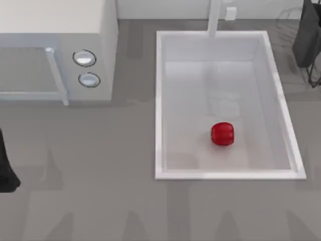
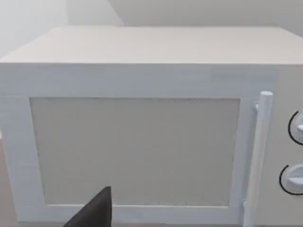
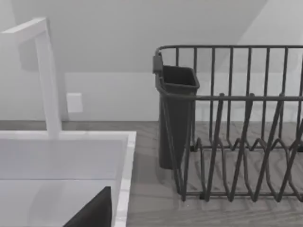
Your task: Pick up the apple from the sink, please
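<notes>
The apple (image 1: 222, 134) is small, glossy and red, and it lies on the pale floor of the white sink (image 1: 230, 174), toward the near wall. Nothing touches it. My left arm (image 1: 6, 170) sits at the table's far left edge, well away from the sink. Its wrist view shows a dark corner of the left gripper (image 2: 94, 212) facing the microwave. My right arm (image 1: 308, 35) is out of the top view. A dark corner of the right gripper (image 3: 94, 210) shows in its wrist view, below the sink's far corner (image 3: 124, 170).
A white microwave (image 1: 55, 45) with two round knobs (image 1: 85, 58) and a bar handle (image 2: 258, 156) stands at the back left. The white faucet post (image 1: 214, 17) rises at the sink's back rim. A dark wire dish rack (image 3: 236, 127) with a cup stands right of the sink.
</notes>
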